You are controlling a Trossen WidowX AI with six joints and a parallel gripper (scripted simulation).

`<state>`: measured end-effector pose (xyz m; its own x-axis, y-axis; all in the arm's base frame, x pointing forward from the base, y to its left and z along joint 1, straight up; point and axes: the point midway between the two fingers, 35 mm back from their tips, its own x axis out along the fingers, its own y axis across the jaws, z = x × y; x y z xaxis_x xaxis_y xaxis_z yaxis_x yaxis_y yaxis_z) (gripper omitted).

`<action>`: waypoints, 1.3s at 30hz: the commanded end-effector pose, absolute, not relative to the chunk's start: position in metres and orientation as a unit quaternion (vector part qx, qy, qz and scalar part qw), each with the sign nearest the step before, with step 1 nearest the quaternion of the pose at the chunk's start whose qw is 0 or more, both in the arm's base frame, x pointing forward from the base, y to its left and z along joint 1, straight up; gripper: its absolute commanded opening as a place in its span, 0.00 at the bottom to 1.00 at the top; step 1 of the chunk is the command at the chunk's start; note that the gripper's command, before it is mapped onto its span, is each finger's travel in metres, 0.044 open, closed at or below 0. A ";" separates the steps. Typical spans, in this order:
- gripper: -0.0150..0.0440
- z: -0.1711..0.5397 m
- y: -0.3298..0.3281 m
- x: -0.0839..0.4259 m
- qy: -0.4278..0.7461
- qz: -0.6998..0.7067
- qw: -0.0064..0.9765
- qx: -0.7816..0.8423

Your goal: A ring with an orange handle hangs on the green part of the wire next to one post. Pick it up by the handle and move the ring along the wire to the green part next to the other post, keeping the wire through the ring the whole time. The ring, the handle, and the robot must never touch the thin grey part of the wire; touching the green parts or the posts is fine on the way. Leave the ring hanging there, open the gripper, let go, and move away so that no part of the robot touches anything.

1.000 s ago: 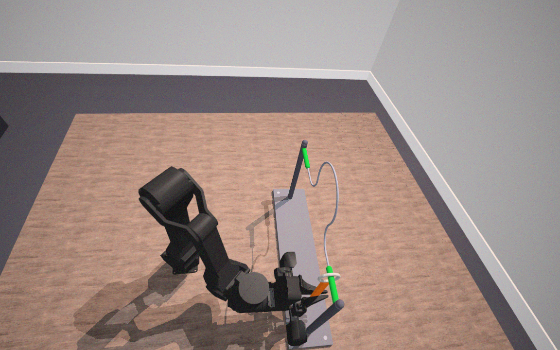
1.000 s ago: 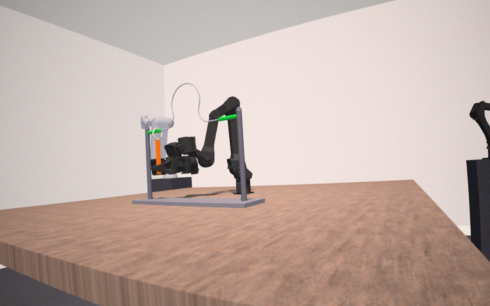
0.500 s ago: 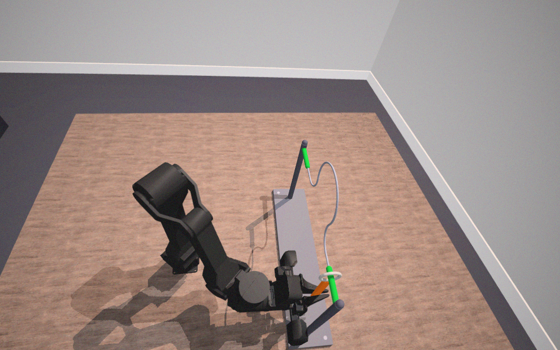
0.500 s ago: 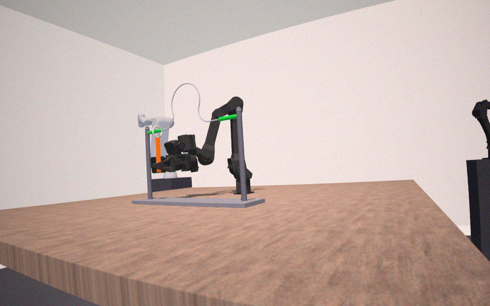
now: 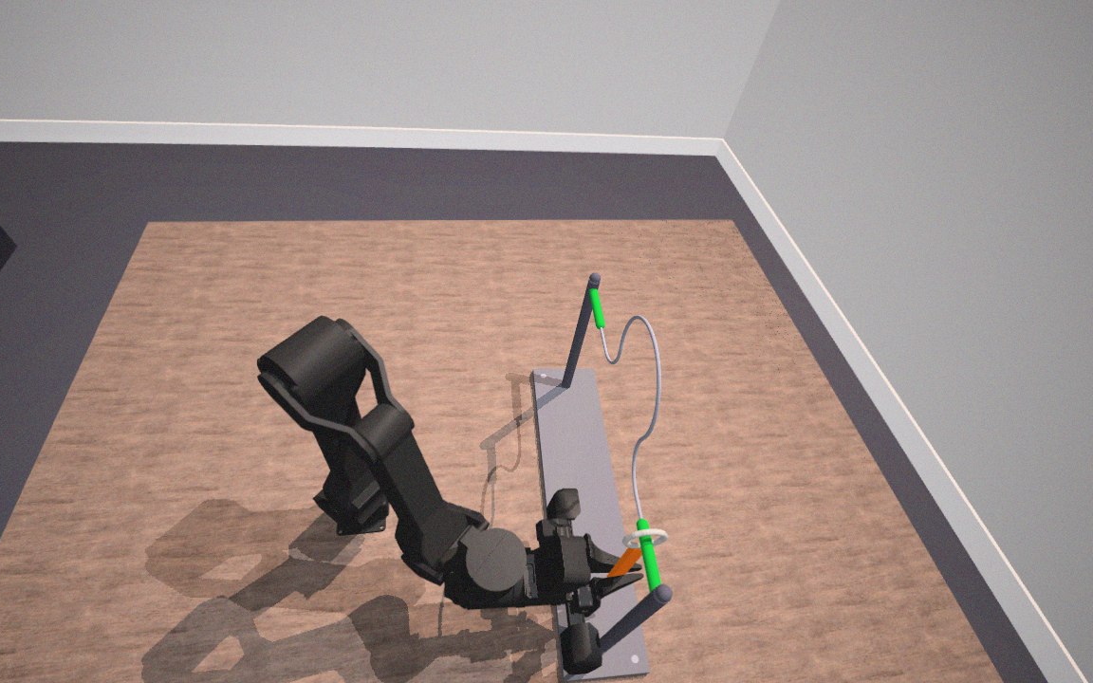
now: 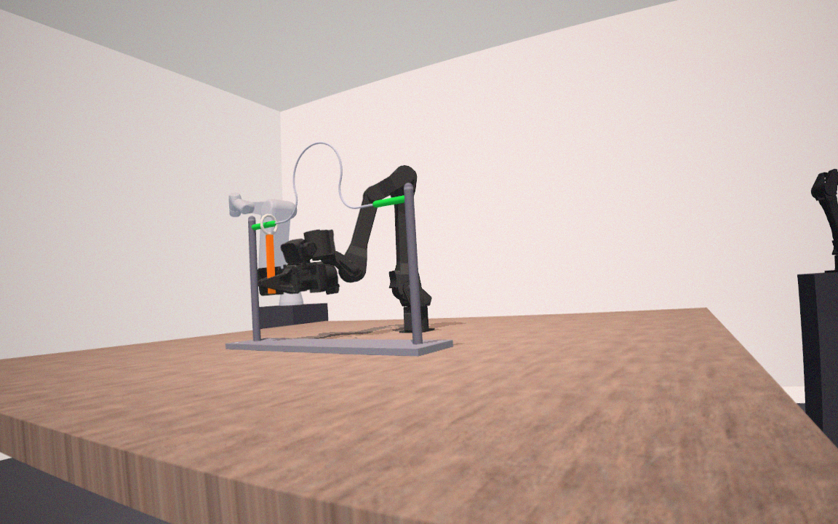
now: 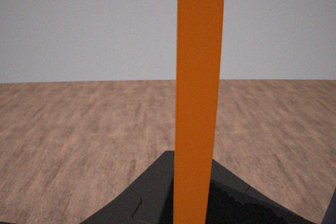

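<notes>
Orange and upright, a handle (image 5: 623, 562) (image 6: 270, 260) (image 7: 197, 98) stands between the closed fingers of a black end effector (image 5: 639, 573) (image 6: 262, 282) (image 7: 183, 162), which grips it near its lower end. The handle's long axis runs upward from the grip to a white ring (image 5: 659, 542) (image 6: 263, 223), above the end effector and around the near post's green sleeve (image 5: 651, 561) (image 6: 257, 226). The coming move likely turns on that offset: steering the ring from below, toward the grey wire (image 5: 658, 381) (image 6: 319, 143), without contact.
</notes>
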<state>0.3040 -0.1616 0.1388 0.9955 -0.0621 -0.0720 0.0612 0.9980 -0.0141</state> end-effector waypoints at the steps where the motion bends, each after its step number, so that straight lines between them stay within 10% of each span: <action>1: 0.00 0.139 -0.159 0.304 0.036 -0.028 0.999 -0.006; 39: 0.00 0.139 -0.111 0.308 0.032 -0.022 0.998 0.040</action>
<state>0.3086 -0.1175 0.1393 0.9969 -0.0407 -0.0676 0.0442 0.9977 0.0513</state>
